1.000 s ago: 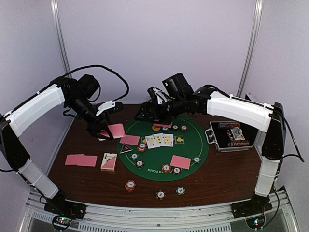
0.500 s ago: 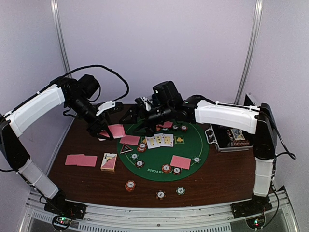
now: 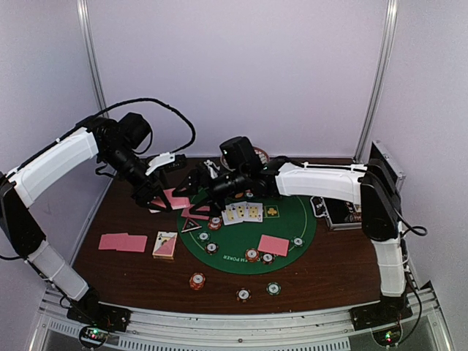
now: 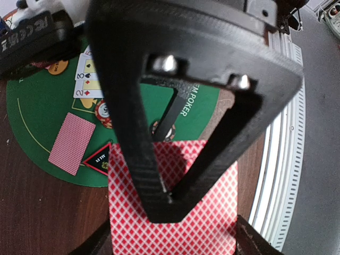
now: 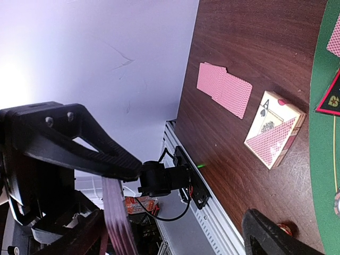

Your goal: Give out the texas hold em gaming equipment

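Left gripper clenched on a stack of pink-backed cards; right gripper splayed beside it.
Nearest, three poker chips lie loose on the table. Further in: two pink cards at left, then the green mat with face-up cards and more chips. Beyond, over the mat's far-left edge, the held stack sits edge-on between the right gripper's wide-apart fingers; contact there cannot be told.

One green mat; one card box; two cards beside it; three chips off the mat.
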Action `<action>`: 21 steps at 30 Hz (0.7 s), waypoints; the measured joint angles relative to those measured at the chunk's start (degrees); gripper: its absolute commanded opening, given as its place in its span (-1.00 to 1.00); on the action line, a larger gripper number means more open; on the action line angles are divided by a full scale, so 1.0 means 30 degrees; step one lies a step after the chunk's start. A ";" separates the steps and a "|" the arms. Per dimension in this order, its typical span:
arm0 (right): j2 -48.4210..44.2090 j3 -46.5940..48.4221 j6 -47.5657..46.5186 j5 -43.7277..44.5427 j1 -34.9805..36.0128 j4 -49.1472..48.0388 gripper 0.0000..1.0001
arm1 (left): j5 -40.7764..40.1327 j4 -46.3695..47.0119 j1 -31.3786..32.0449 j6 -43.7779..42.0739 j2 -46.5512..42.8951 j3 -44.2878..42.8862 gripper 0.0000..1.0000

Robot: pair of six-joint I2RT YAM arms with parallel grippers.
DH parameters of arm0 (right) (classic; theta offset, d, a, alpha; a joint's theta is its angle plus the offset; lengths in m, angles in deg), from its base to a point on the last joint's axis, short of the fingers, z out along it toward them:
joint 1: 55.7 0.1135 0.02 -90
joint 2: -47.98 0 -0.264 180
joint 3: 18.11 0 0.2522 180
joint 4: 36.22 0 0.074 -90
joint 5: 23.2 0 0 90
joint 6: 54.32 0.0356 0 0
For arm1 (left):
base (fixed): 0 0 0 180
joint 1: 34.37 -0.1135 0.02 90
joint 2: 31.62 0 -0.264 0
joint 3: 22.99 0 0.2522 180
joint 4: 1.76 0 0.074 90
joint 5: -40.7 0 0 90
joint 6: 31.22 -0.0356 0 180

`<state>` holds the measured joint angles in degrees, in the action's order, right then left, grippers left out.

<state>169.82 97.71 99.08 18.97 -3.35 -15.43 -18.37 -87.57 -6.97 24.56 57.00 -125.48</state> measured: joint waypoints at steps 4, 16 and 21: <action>0.0692 0.0546 0.0459 -0.0408 0.0015 -0.0488 0.73 | -0.0007 0.0000 0.0000 0.0000 0.0000 0.0000 -1.00; 0.0342 -0.0576 0.0831 -0.1275 -0.0459 -0.1909 0.24 | -0.0015 0.0007 0.0007 0.0000 0.0036 0.0000 -1.00; -0.0437 -0.1588 0.0809 -0.1523 -0.0845 -0.2106 0.12 | -0.0036 0.0007 0.0007 0.0000 0.0051 0.0000 -1.00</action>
<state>168.51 92.95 101.51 14.40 -5.88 -21.74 -18.47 -87.55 -6.95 24.56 57.15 -125.48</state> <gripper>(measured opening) 0.585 0.665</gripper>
